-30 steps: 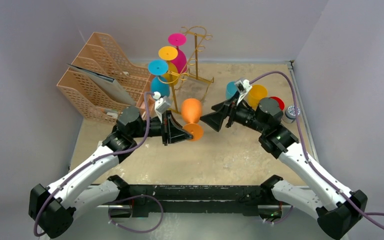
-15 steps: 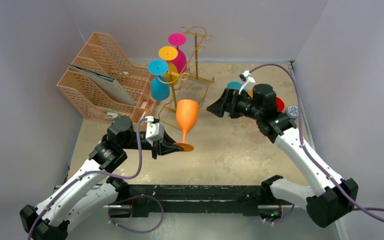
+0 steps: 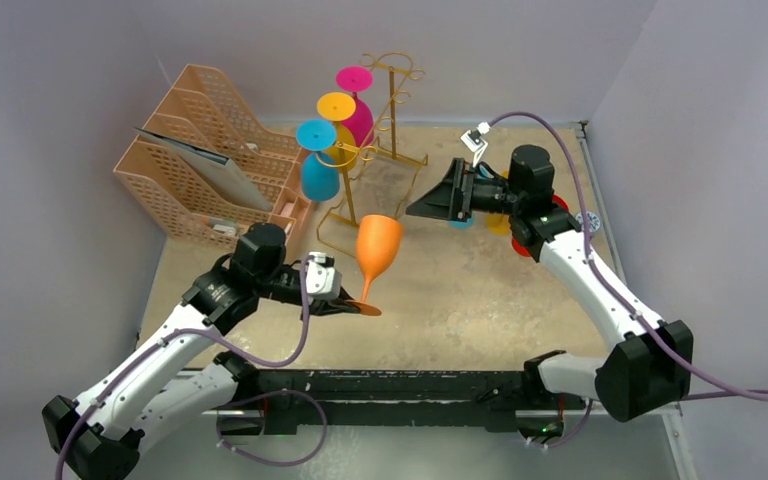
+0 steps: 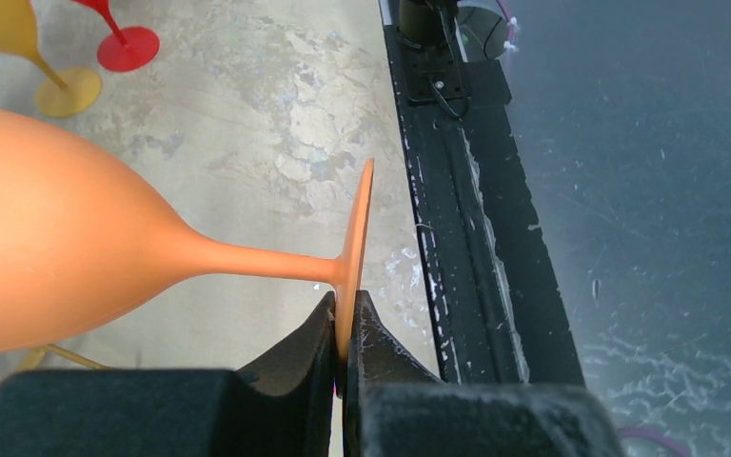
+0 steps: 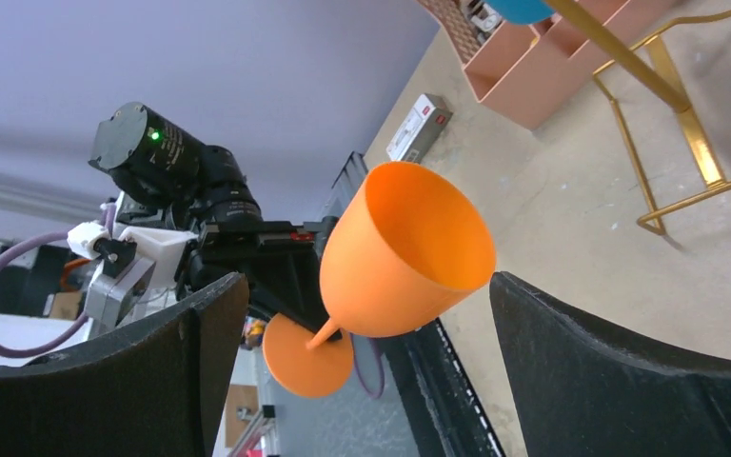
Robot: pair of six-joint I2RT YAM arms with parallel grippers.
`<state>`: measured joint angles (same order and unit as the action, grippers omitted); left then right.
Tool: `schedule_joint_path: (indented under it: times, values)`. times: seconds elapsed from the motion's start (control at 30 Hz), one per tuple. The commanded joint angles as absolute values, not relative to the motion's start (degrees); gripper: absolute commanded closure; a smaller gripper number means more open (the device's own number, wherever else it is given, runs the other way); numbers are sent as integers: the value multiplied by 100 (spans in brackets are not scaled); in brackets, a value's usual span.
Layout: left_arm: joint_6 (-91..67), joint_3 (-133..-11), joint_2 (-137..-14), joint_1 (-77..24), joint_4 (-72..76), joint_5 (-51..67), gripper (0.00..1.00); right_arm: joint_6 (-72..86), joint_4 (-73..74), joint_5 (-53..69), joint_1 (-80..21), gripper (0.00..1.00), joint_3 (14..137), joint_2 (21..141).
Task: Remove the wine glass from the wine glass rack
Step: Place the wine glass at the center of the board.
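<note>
The orange wine glass is off the wine glass rack and is held above the table in front of the rack's wire base, toward the near left of the table. The left gripper is clamped on the rim of the glass's foot disc, with both fingers pinching its edge. The long axis of the glass is steeply tilted. The open bowl points up and toward the back and leans slightly to the right, and the foot is lowest. The stem runs at right angles to the fingers. The right gripper is released, with its jaws spread wide. It is held above the table right of the rack and faces the glass, touching nothing. Three glasses hang foot-up on the gold rack: one cyan, one yellow and one magenta. Three more stand on the table by the right arm: one cyan, one yellow and one red. One peach lattice organizer stands at the far left. The tabletop is mottled, worn beige. Pale grey-lilac walls enclose three sides.
</note>
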<state>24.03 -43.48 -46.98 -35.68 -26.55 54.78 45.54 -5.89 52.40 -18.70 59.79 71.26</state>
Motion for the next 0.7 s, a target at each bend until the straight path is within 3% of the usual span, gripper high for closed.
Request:
schedule_joint_path:
  times: [0.0,0.23,0.43,0.67]
  values:
    - [3275,-4575,-4507,-3560,-2826,5880,100,4706,-969,5762,-1871,2,6210,7122]
    - [3341,-4541,-4543,-3560,-2795,6281,100,5179,-1755,6340,-1904,11,6282,7351]
    - [3281,-4542,-4535,-3561,-2487,6287,100,4718,-367,6690,-2196,23,6881,7781]
    - [3224,-4641,-4544,-3559,-2600,6234,100,4580,-87,7302,-2447,33,7032,7891]
